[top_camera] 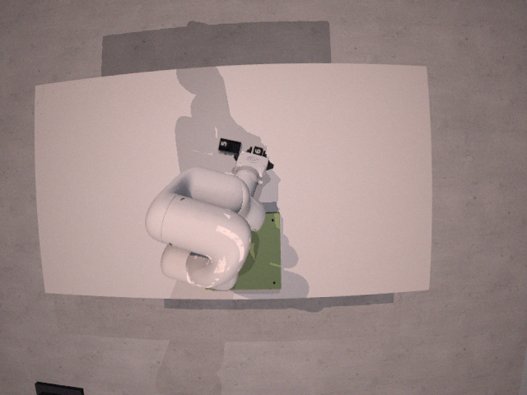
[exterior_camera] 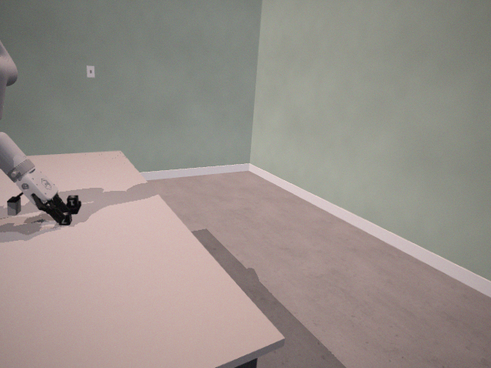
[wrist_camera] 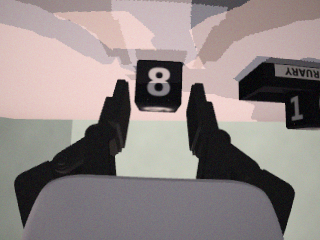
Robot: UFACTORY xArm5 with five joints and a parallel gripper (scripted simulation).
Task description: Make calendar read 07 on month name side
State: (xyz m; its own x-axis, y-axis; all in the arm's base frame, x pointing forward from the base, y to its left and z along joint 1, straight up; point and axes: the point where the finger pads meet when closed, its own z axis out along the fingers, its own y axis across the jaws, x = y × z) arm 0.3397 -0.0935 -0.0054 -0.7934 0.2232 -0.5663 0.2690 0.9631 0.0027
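Note:
A loose black cube stands on the table. A white 8 faces the wrist camera, a 6 shows from above, and a 7 shows in the exterior view. My gripper is partly open, its fingers on either side of this cube with gaps visible in the wrist view. The black tray stands beside it, with the month label RUARY partly visible and upside down in the wrist view. Another black cube is at the tray, showing 5 from above and 1 on a side.
The white arm reaches over the table from a green base plate. The tray is close to the gripper's side, at the right in the wrist view. A grey block shows behind the gripper in the exterior view.

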